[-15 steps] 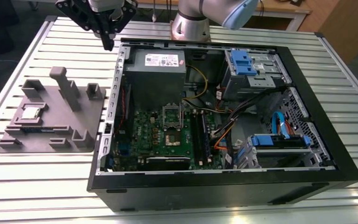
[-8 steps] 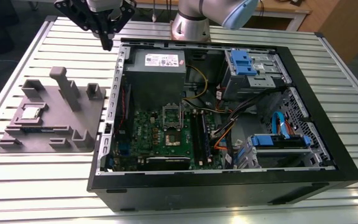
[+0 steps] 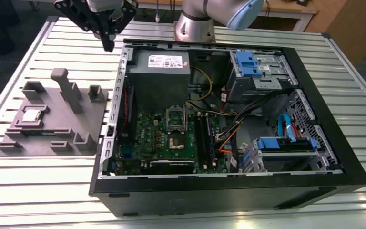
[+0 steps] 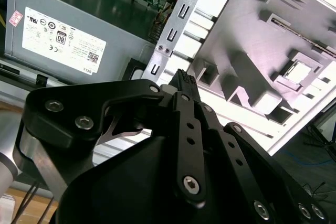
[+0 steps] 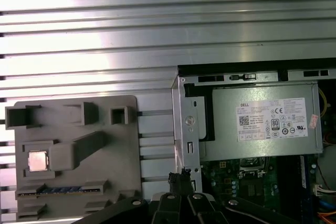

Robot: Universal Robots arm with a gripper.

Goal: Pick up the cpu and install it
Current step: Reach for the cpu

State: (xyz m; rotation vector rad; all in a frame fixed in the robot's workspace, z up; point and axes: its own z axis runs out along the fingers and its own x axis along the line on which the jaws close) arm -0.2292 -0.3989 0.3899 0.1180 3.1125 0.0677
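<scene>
Black claw (image 3: 108, 44) hangs with its fingers drawn together on nothing, above the surface's (image 3: 43, 191) far edge, just outside the corner of the open computer case (image 3: 234, 193), by the power-supply box (image 3: 160, 71). The cpu (image 3: 30, 115) lies flat in a pocket of the grey tray (image 3: 89, 125), well apart from the claw, toward the surface's edge at the exterior view's left. The tray's tall post (image 3: 68, 90) rises roughly between them.
</scene>
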